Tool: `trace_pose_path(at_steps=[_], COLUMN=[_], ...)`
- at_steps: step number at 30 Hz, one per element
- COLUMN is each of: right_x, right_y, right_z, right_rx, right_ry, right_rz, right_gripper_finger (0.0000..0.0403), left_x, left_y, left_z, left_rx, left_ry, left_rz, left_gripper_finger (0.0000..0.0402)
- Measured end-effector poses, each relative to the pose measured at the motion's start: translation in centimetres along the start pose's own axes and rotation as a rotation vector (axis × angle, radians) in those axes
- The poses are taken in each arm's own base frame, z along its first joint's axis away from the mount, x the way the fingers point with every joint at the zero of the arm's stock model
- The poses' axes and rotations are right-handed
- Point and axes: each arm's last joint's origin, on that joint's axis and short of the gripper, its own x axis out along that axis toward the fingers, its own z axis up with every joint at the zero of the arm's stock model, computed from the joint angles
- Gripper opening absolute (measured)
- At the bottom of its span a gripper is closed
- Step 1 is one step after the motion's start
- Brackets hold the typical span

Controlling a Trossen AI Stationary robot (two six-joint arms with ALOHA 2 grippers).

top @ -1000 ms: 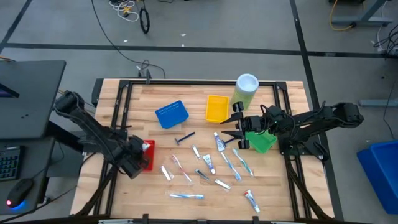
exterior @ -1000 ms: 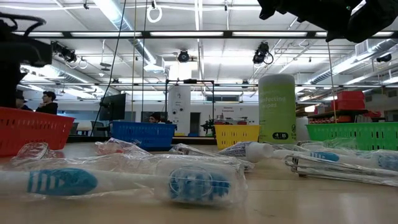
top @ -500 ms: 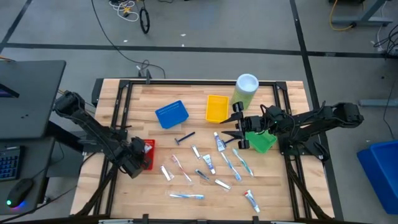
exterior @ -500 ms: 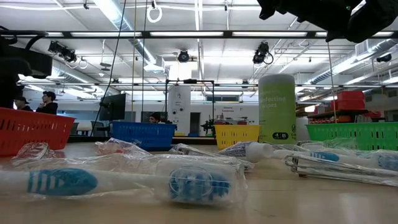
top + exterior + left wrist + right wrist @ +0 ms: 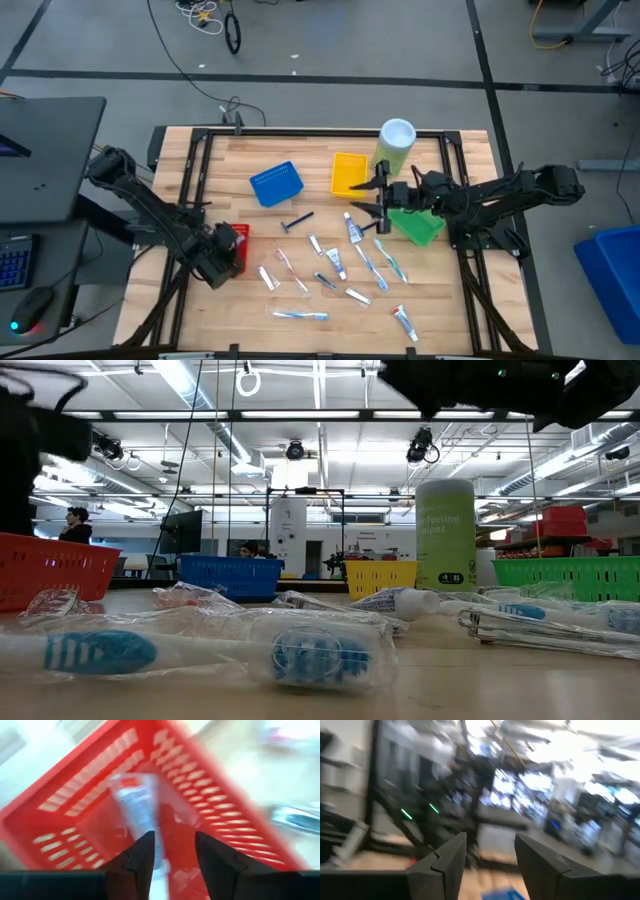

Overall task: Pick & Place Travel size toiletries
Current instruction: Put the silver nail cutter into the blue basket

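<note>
Inside the red slotted plastic tray (image 5: 100, 815) near the worktop's left edge we saw one white mini tube with a red mark (image 5: 135, 805) lying on the tray floor. The left gripper (image 5: 222, 262) hung directly over it, jaws parted a little and holding nothing. We judged that one item placed. The other trays looked empty.

Most of the work was left. Scattered over the middle of the worktop lay the rest of the travel size toiletries: white mini tubes with blue marks (image 5: 352, 231), slim wrapped toothbrushes with blue bristles (image 5: 299, 315), another small tube with a red cap (image 5: 403, 321) and a dark razor (image 5: 294, 223). All lay flat, near one another, outside every tray.

The right gripper (image 5: 381, 208) hovered above the worktop between the yellow plastic tray (image 5: 347, 173) and the green plastic tray (image 5: 419, 228), jaws partly open and empty, just beside the nearest tubes.

Farther back stood a blue plastic tray (image 5: 275, 184) and a tall pale-green canister with a white lid (image 5: 394, 143). The worktop (image 5: 450, 300) was pale wooden planking in a black frame. Beyond it we saw a grey floor with cables, and a bright hall with ceiling lights where a person (image 5: 76, 525) was far off.
</note>
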Motion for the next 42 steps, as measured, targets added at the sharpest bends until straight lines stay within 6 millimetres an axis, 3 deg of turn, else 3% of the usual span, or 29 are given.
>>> trace_pose_path(at_steps=[5,10,16,22,28,33,42], right_x=[-0.1,0.1,1.0,4.0,6.0,6.7,6.9], right_y=[-0.2,-0.1,0.1,0.3,0.6,0.8,0.8], right_z=[-1.1,-1.9,-3.0,-4.0,-5.9,-7.2,-7.3], right_rx=[0.029,0.134,0.186,0.200,0.222,0.192,0.180], right_ry=[0.135,0.163,0.225,0.399,0.602,0.635,0.611], right_rz=[-0.120,-0.126,-0.122,-0.109,-0.098,-0.087,-0.086], right_gripper_finger=[0.0197,0.0197,0.0197,0.0201,0.0194,0.0192,0.0194], left_x=[-3.3,-6.9,-8.3,-6.8,-5.5,-3.9,1.7], left_y=[-2.1,-3.4,-4.1,-4.2,-5.2,-6.5,-8.5], left_z=[1.8,3.8,5.9,6.9,7.6,7.4,6.8], left_rx=[0.071,0.230,0.420,0.687,0.861,1.047,1.200], left_ry=[-0.114,-0.278,-0.407,-0.327,-0.220,-0.135,0.108], left_rz=[-0.040,-0.038,0.010,0.026,-0.128,-0.218,-0.277], left_gripper_finger=[0.0155,0.0155,0.0155,0.0155,0.0155,0.0156,0.0156])
